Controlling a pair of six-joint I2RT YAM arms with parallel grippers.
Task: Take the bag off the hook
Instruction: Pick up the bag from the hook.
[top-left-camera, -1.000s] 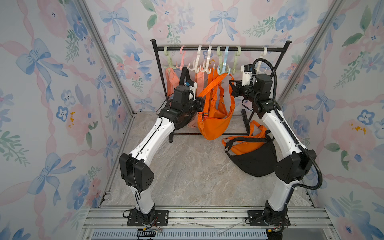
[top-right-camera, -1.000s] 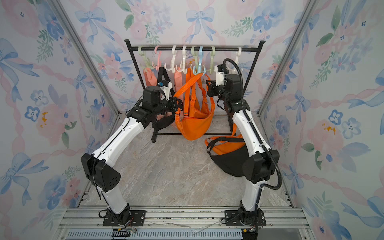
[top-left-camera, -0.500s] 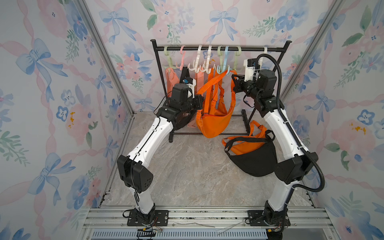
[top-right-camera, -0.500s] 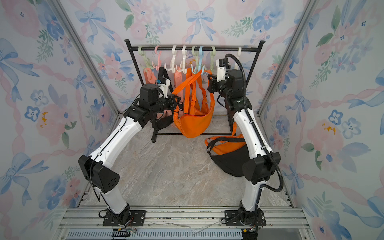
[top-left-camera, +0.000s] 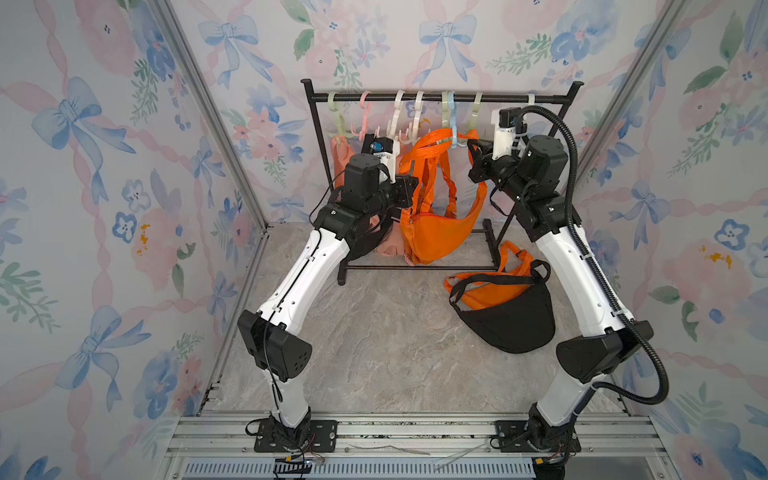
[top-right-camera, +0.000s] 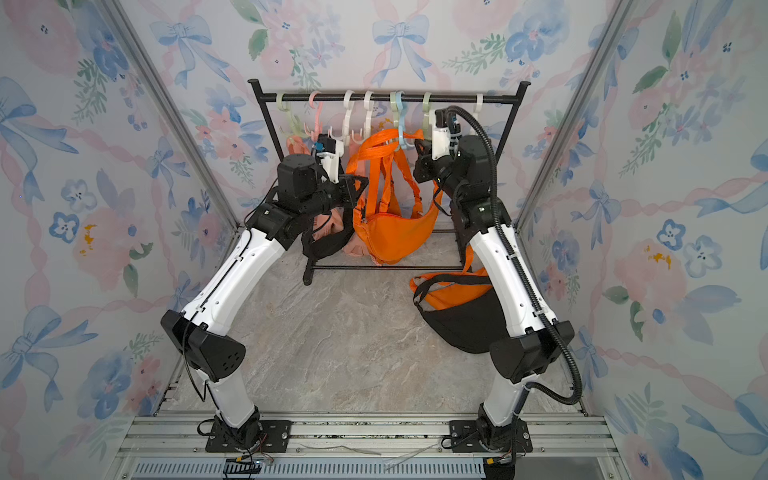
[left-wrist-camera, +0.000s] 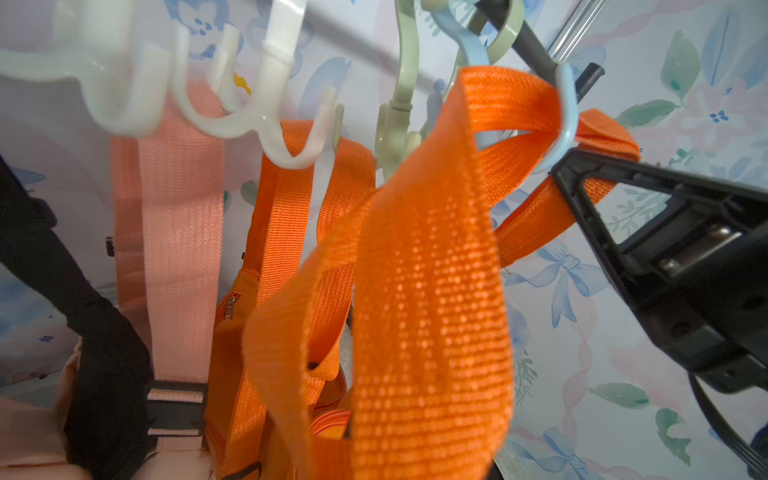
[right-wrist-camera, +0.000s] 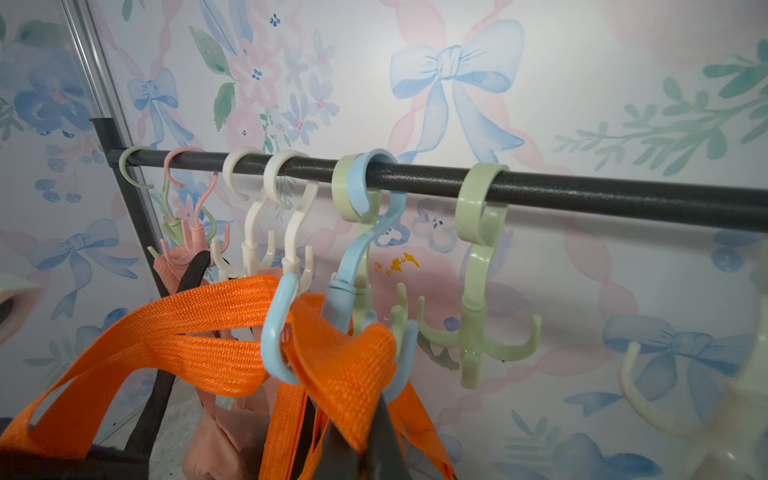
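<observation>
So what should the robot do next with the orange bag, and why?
Probably lift the orange strap up over the tip of the blue hook: the right gripper is shut on it beside that hook, and the strap loops through the prong.

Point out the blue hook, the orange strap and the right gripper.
blue hook (right-wrist-camera: 269, 332): right wrist view, the curved prong carrying the strap.
orange strap (right-wrist-camera: 345, 357): right wrist view, the fold draped over that hook.
right gripper (left-wrist-camera: 565, 176): left wrist view, the black fingertip on the strap.
</observation>
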